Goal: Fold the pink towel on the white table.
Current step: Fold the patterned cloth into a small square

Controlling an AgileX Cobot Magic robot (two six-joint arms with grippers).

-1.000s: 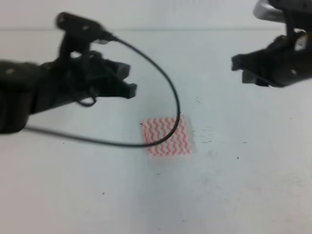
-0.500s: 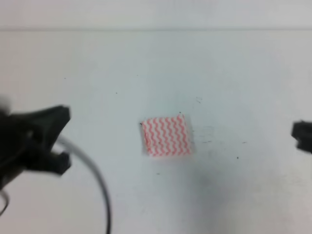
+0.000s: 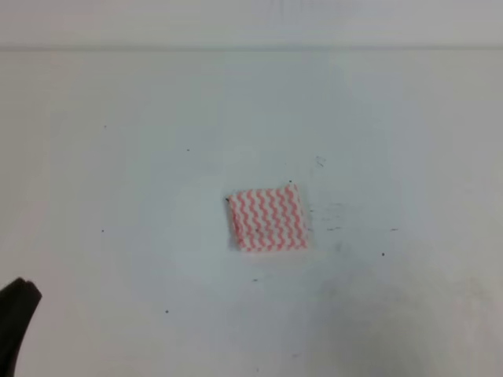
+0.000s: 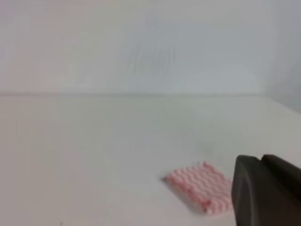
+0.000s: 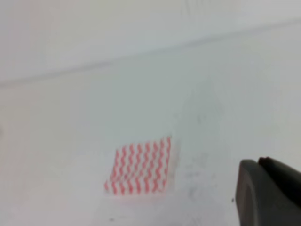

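Left end effector and right end effector, mostly cropped by frame edges.

The pink towel looks like thin, soft cloth, matt, printed with pink and white wavy stripes; its surface lies flat with a faint layered edge showing in the left wrist view. The white counter is a smooth, plain surface with a dull sheen, marked by small dark specks and faint grey scuffs just right of the towel. The left gripper and the right gripper show as dark, matt, smooth-looking parts, likely plastic, though blurred.
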